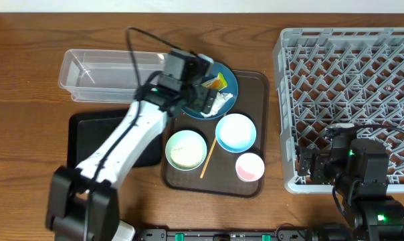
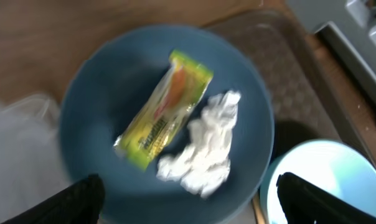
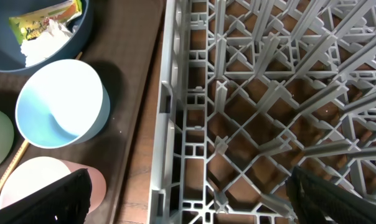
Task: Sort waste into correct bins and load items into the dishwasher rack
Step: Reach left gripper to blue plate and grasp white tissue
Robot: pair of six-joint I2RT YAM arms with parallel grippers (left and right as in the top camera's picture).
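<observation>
- The left claw (image 2: 188, 186) hung directly above the dark blue dish (image 2: 101, 99). Its two black fingers were spread wide and held nothing.
- A yellow snack wrapper (image 2: 166, 112) and a crumpled white tissue (image 2: 203, 149) lay in the dish, touching each other. The tissue was on the side nearer the light blue bowl (image 1: 236, 131).
- The dish sat at the far left corner of a brown tray (image 1: 253, 87).
- The light blue bowl stood on the same tray, just beside the dish on the robot's side.
- A mint bowl (image 1: 186, 148) stood to the left of the light blue bowl, and a pink cup (image 1: 249, 167) stood close to the tray's near edge.
- A thin chopstick (image 1: 209, 161) lay at a slant between the mint bowl and the cup.
- The mint bowl had a pale speckled layer at its bottom, too small to identify.
- A clear tub (image 1: 102, 70) lay on the wooden table (image 1: 28, 40) to the left of the dish.
- A black tray (image 1: 88, 134) lay on the near side of the tub, partly covered by the left arm.
- A large grey rack (image 1: 349, 67) with upright pegs filled the right side of the table, beside the brown tray.
- The right claw (image 3: 188, 186) hovered low over the rack's near left edge with its fingers apart, gripping nothing. One finger was above the rack's left rim and the other above the lattice.
</observation>
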